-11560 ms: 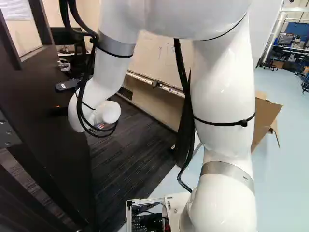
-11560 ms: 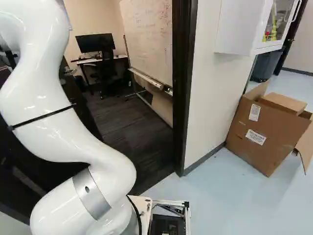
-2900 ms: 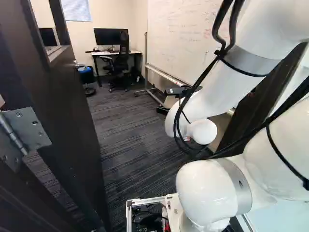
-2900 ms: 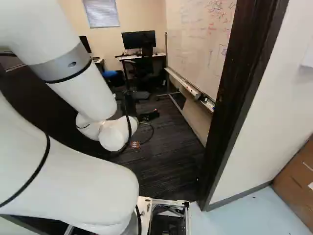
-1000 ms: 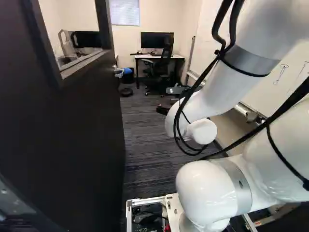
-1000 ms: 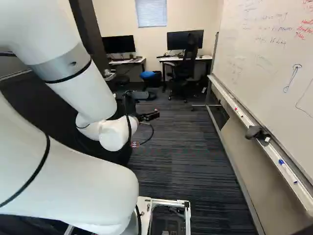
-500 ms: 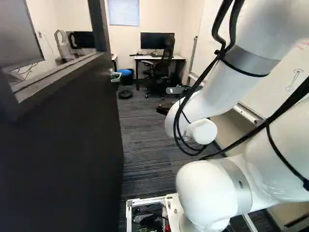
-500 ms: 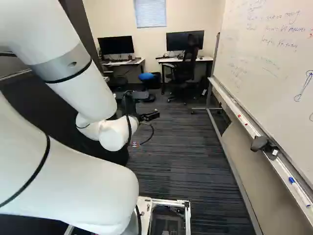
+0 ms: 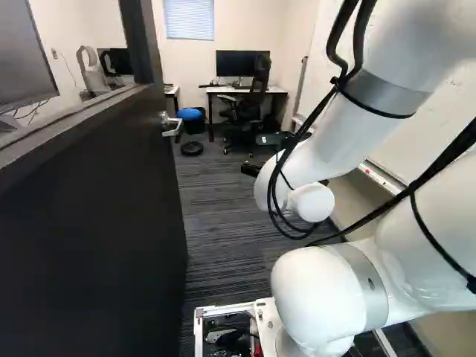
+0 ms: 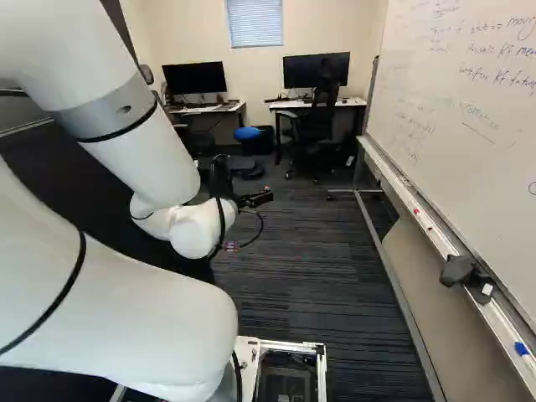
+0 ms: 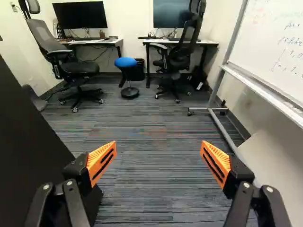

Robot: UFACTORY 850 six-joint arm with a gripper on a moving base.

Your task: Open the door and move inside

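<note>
Whiteboard (image 10: 473, 167): handwritten in dark blue. Letters "KF" were read in two lines, one above the other, in the right base view. Remaining words there were too faint or cut off to read surely.

Open carpet (image 11: 151, 123) runs between door (image 9: 97, 223) and whiteboard (image 10: 452, 100), with stool (image 11: 125, 62), office chairs (image 11: 78, 67) and desks (image 11: 208, 43) across its far end.
</note>
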